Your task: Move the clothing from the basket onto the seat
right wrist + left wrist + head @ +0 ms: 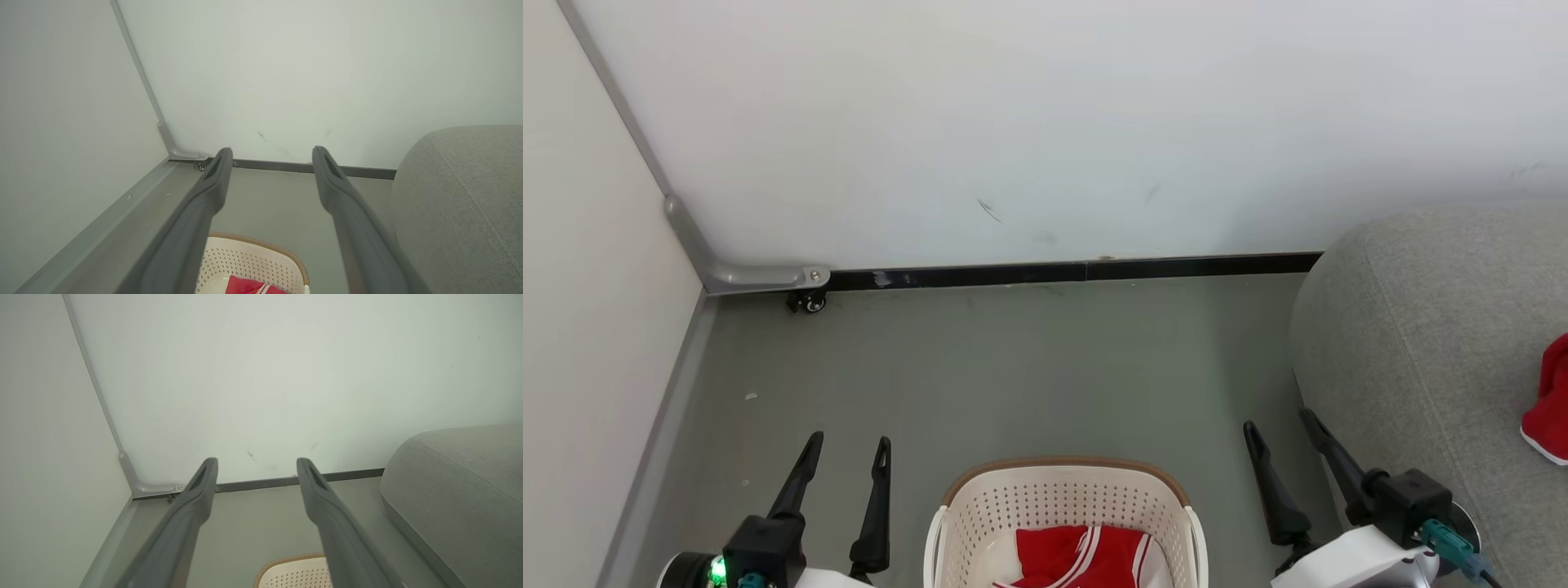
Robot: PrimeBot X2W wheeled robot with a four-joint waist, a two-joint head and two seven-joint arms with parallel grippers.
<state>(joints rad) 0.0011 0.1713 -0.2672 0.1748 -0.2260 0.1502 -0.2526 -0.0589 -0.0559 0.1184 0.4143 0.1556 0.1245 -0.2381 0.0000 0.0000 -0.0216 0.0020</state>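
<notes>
The left fingers [876, 506] stand spread wide with nothing between them, and so do the right fingers [1270, 490]; both pairs hang over the grey floor [1013, 367] and point toward the far wall [1045, 122]. Between the two pairs the basket [1066, 490] stands on the floor, well apart from the black baseboard [1078, 269] along the floor's far edge. In the basket lies a crumpled red garment with white stripes [1086, 555], resting on the bottom and against the near part of the basket's inside. The seat [1429, 327] fills the floor's far right corner, its rounded corner just beside the right fingers. On the seat's top, toward its right side, lies a second red garment with white trim [1550, 408], partly cut off by the edge of the head view. A small caster wheel [810, 302] sits at the floor's far left corner under a grey metal bracket [760, 276]. The left wrist view shows its fingers [196, 498] apart and empty above the basket's brown rim [286, 558]; the right wrist view shows its fingers [216, 183] likewise parted.
</notes>
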